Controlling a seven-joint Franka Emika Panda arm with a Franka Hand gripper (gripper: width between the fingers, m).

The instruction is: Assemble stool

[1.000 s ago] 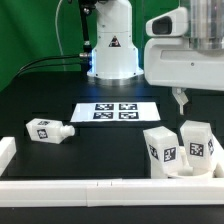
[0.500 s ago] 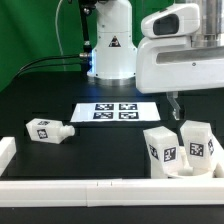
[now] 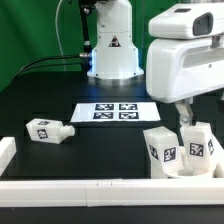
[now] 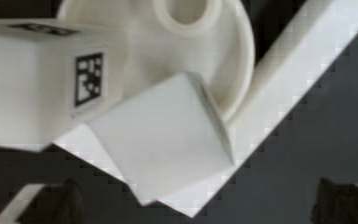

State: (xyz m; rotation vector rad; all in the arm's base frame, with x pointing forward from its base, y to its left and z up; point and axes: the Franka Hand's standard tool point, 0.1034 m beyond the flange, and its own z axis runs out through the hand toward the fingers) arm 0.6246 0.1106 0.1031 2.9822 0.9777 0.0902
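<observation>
Two white stool legs with square tags stand together at the exterior view's right, one leg (image 3: 160, 148) beside another leg (image 3: 198, 143). A third leg (image 3: 48, 130) lies on its side at the left. My gripper (image 3: 185, 116) hangs just above and behind the right pair, and it is open and empty. In the wrist view my gripper (image 4: 185, 205) has its dark fingertips (image 4: 23, 205) wide apart. Below them lie a tagged leg (image 4: 34, 85), a plain-faced leg (image 4: 158, 140) and the round seat disc (image 4: 149, 40) with a socket hole.
The marker board (image 3: 113, 111) lies flat at the table's middle, in front of the robot base (image 3: 110, 45). Long white border rails run along the front edge (image 3: 90, 186) and the left edge (image 3: 6, 150). A rail (image 4: 309, 80) also passes beside the seat.
The gripper has turned at the wrist, almost without moving from its place by the two standing legs. The parts have not moved.
</observation>
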